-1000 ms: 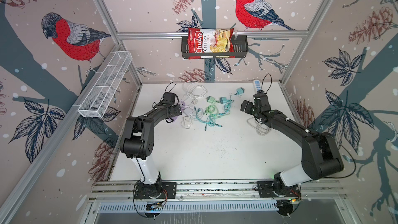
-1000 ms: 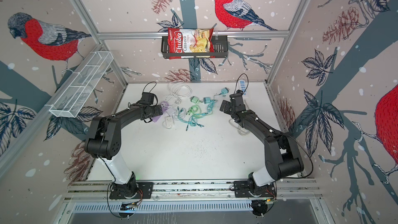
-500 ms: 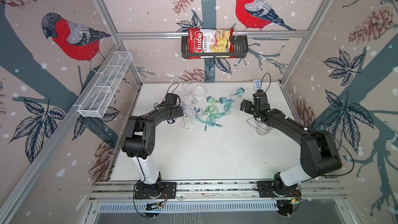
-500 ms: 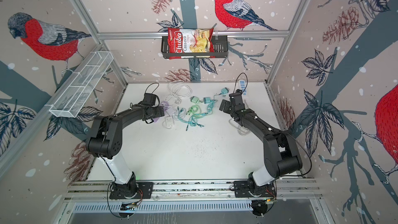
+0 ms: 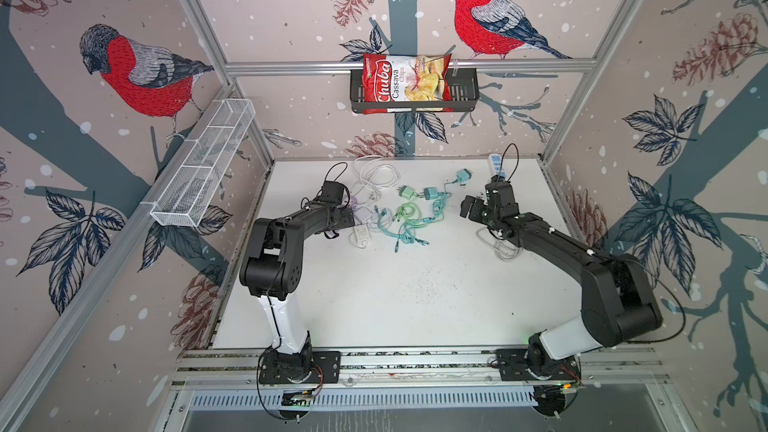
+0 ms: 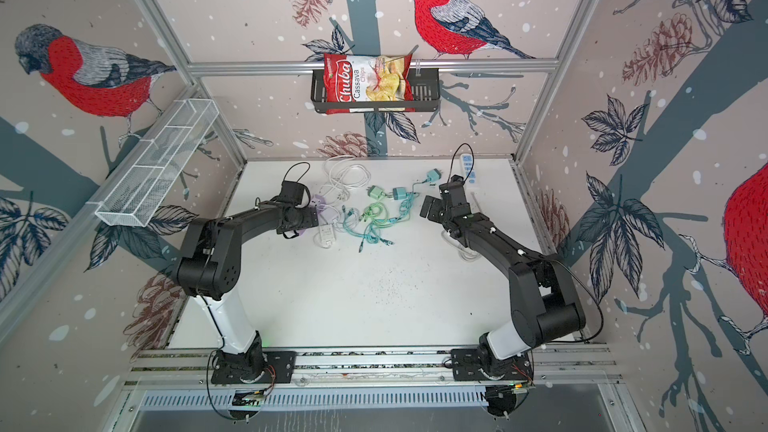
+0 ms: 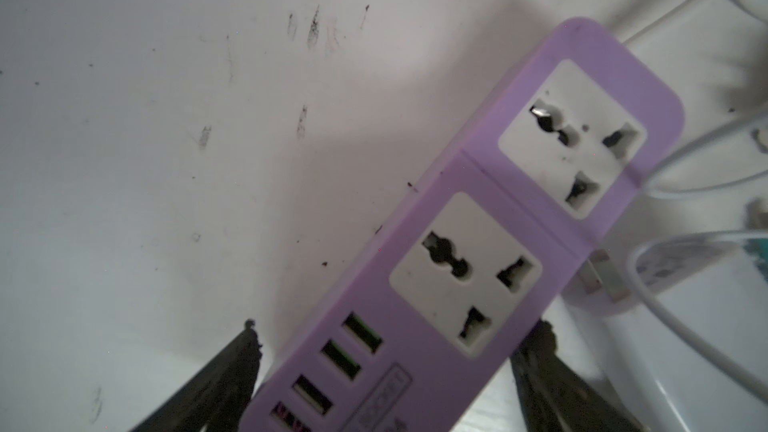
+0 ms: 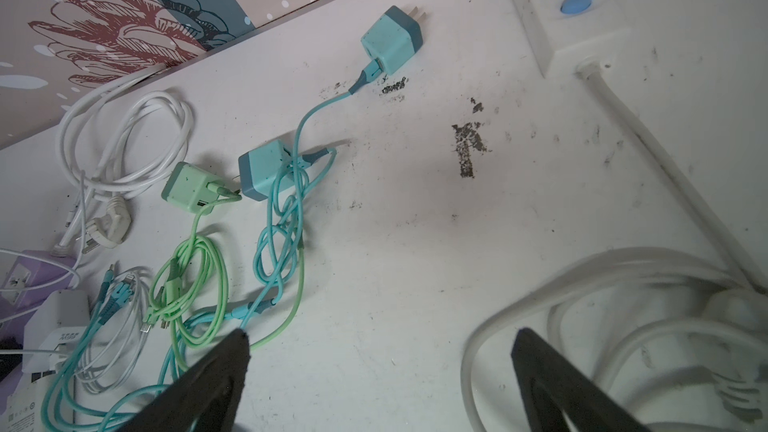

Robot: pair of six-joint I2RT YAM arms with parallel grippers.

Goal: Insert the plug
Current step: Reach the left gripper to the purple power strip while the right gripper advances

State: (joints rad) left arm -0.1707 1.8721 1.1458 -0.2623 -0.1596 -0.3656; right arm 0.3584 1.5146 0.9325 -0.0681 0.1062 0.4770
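No plug is in yet: left tool [image 7: 397, 326] sits wide around the purple power strip [image 7: 478, 243], right tool [image 8: 380, 336] wide and empty, teal charger [image 8: 390, 41] loose on desk [image 8: 415, 243].

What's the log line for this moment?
left jaws: open, astride purple strip | right jaws: open, empty | teal plug: loose
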